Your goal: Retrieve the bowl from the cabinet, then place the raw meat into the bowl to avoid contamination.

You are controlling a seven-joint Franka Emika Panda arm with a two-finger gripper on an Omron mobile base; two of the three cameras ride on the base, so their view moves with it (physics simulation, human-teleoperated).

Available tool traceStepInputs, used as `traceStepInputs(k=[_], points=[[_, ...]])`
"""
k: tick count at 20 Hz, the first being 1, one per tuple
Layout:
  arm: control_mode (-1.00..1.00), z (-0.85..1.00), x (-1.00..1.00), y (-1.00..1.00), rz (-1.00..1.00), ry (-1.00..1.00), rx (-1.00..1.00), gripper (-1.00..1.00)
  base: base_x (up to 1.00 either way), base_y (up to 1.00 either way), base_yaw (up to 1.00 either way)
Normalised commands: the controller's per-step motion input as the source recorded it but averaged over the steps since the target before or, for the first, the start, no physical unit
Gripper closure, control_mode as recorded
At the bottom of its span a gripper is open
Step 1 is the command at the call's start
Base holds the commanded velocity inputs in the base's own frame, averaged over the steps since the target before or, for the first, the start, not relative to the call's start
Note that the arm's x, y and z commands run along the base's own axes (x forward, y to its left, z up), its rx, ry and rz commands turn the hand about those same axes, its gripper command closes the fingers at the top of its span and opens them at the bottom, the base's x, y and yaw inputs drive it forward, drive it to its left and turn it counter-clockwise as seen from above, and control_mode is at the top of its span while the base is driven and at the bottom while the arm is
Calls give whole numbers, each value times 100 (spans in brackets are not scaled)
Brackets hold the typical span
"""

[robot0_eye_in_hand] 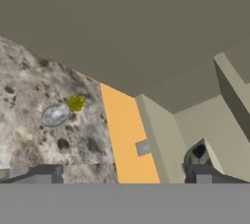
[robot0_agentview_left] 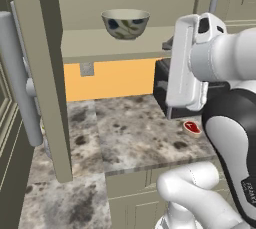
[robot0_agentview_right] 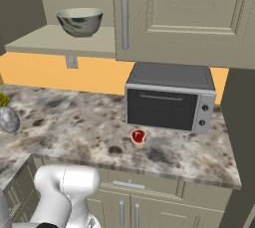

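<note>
The bowl (robot0_agentview_left: 125, 23) sits upright on the pale shelf (robot0_agentview_left: 100, 43) of the cabinet (robot0_agentview_right: 189, 18), up at twelve o'clock in the left base view, and nothing is touching it. The cabinet's left door (robot0_agentview_left: 37, 73) hangs swung open at nine o'clock there, its long grey bar handle (robot0_agentview_left: 19, 78) facing the camera.

Down on the speckled counter (robot0_agentview_right: 74, 122), the raw meat (robot0_agentview_right: 138, 136) lies flat just in front of the toaster oven (robot0_agentview_right: 169, 100), near its lower left corner. Nothing holds it either.

The hand view looks rolled over the counter. The gripper (robot0_eye_in_hand: 122, 174) stands spread wide, one dark fingertip at seven o'clock and the other at five, with nothing between them. A sliver of the bowl shows just above the five o'clock fingertip. At nine o'clock in that view lies a small grey vase (robot0_eye_in_hand: 56, 114) with a green plant.

On the arm's dark forearm (robot0_agentview_left: 235, 133) there is white lettering at the four o'clock edge of the left base view, cut off and too small to read.
</note>
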Motion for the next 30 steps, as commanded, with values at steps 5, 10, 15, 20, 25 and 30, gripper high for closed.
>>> traceStepInputs(k=[5,10,15,20,25,30], points=[[-100,0,8,-21,-5,0,-1,-100,0,0,0],[-100,1,8,-15,-5,-1,0,-100,0,0,0],[-100,0,14,-11,-4,-3,0,-100,0,0,0],[-100,0,17,-6,-3,-4,0,-100,0,0,0],[-100,0,19,-5,-2,-4,0,-100,0,0,0],[-100,1,16,-7,-2,-3,0,-100,0,0,0]])
